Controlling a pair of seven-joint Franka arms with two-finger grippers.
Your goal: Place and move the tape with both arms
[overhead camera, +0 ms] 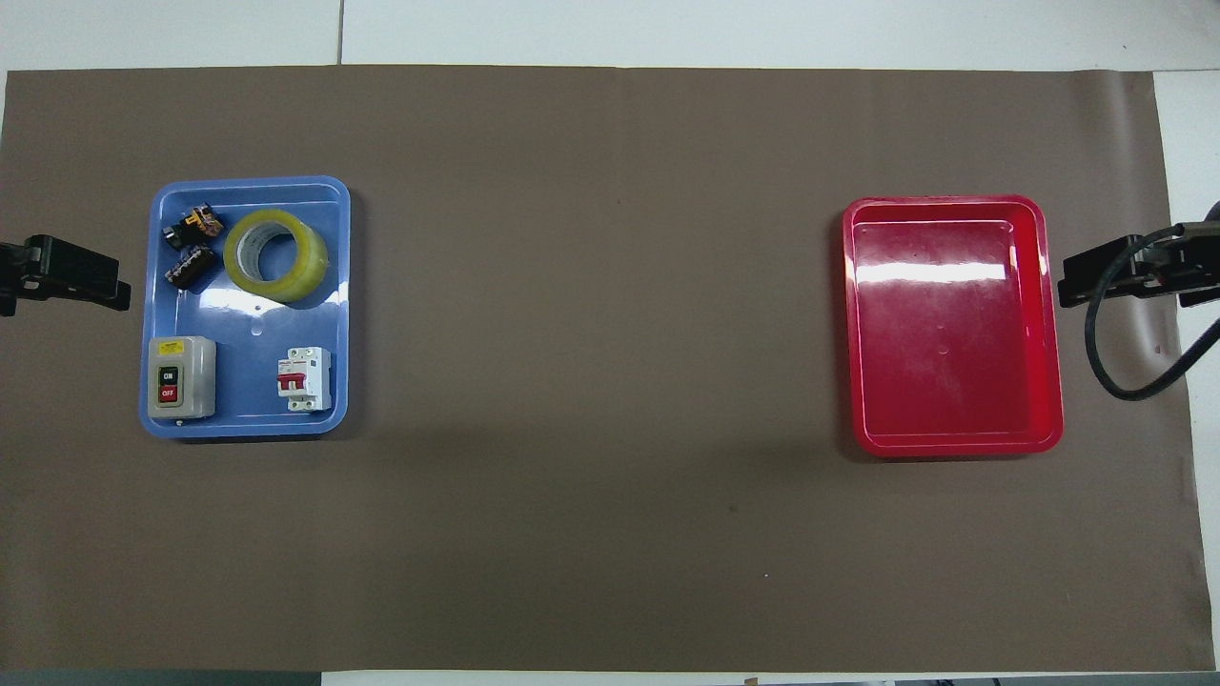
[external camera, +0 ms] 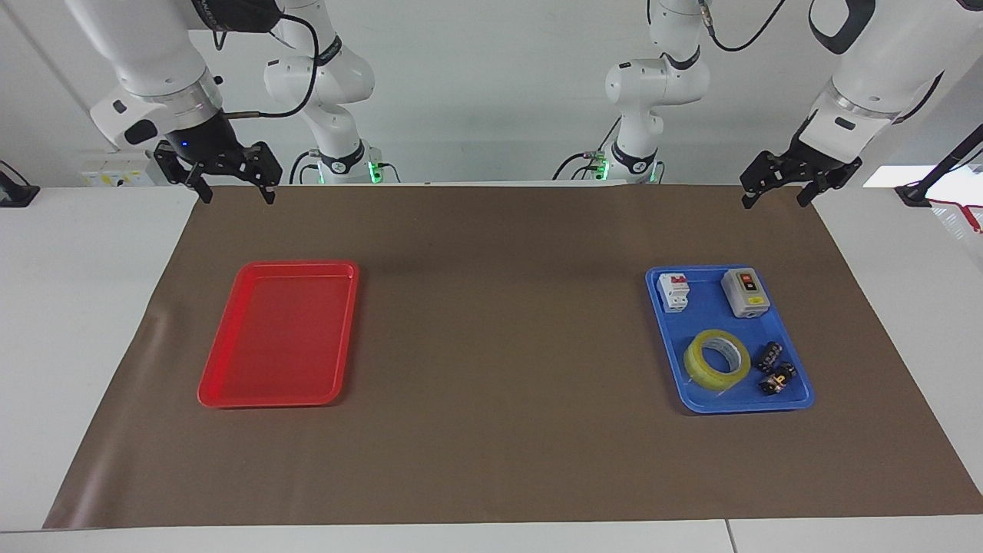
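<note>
The tape [external camera: 717,358] lies flat in the blue tray [external camera: 670,361], toward the left arm's end. Left gripper [external camera: 774,194] and right gripper [external camera: 235,190] hang above the mat's [external camera: 491,346] left and right ends, fingers spread wide, holding nothing.

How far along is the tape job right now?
Nothing looks done: the tape lies in the blue tray, untouched. Nothing is in hand: the left claw and right claw hang open, empty, over the mat's left and right ends. The whole move is left; the red tray holds nothing.
</note>
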